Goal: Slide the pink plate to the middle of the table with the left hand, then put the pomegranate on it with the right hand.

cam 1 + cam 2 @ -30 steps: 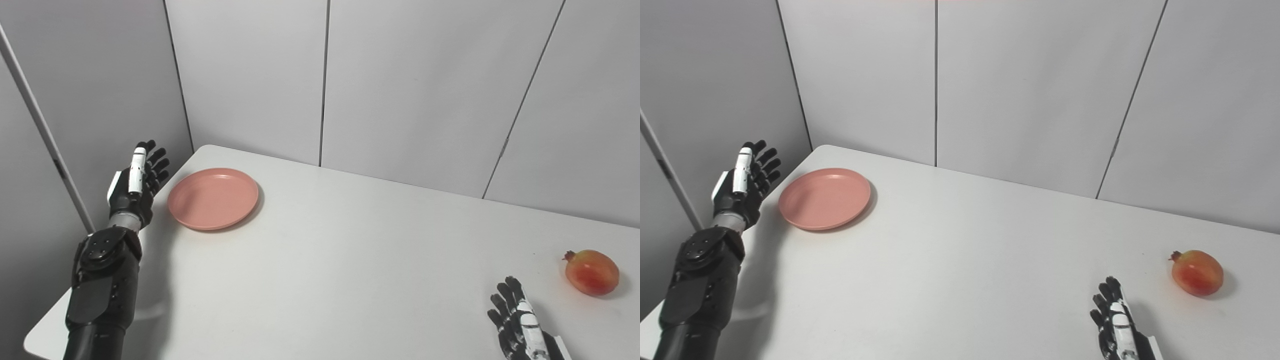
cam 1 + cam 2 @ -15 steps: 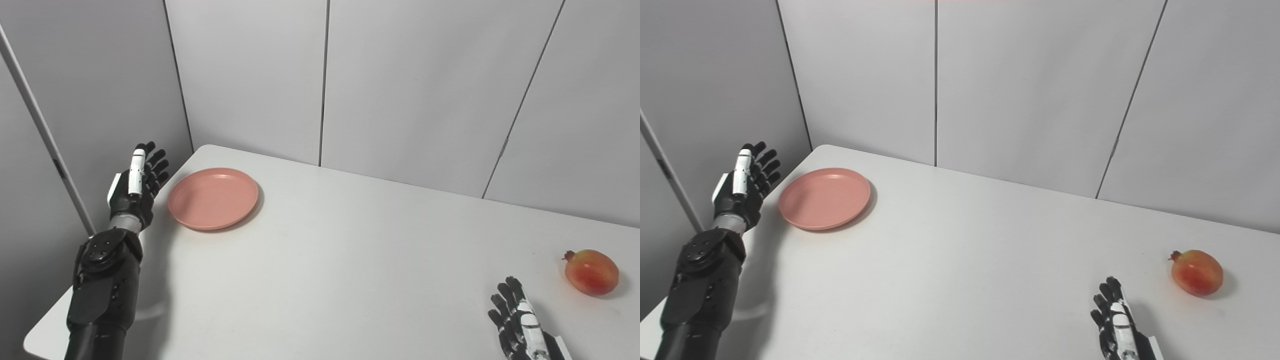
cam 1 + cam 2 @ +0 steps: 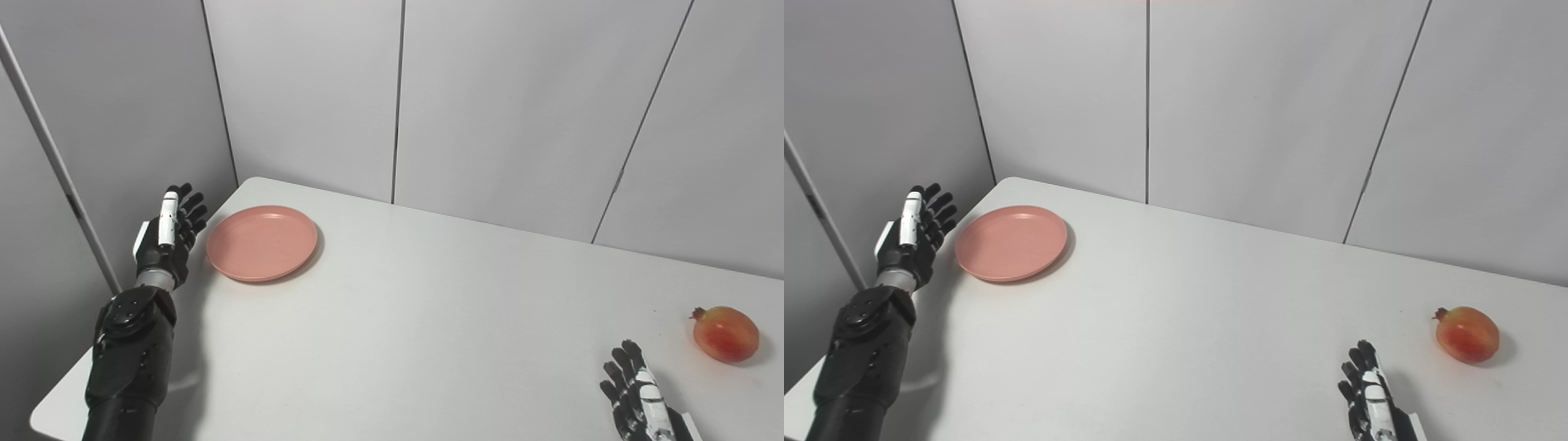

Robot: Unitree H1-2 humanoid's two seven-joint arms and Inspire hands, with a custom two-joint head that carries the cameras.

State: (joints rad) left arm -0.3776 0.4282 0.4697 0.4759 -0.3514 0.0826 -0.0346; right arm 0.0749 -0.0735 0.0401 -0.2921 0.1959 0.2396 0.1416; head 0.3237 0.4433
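White table (image 3: 429, 318): I see it carrying all items. Pink plate (image 3: 261, 243): flat, near far-left corner. Left hand (image 3: 166, 236): at left edge just beside plate, apart from it, fingers spread, empty. Pomegranate (image 3: 725, 334): near right edge. Right hand (image 3: 637, 401): near edge, fingers apart, empty, short of pomegranate.

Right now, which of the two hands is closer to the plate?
The left hand. It is open beside the plate at the table's left edge, while the right hand, also open, is far across the table near the pomegranate.
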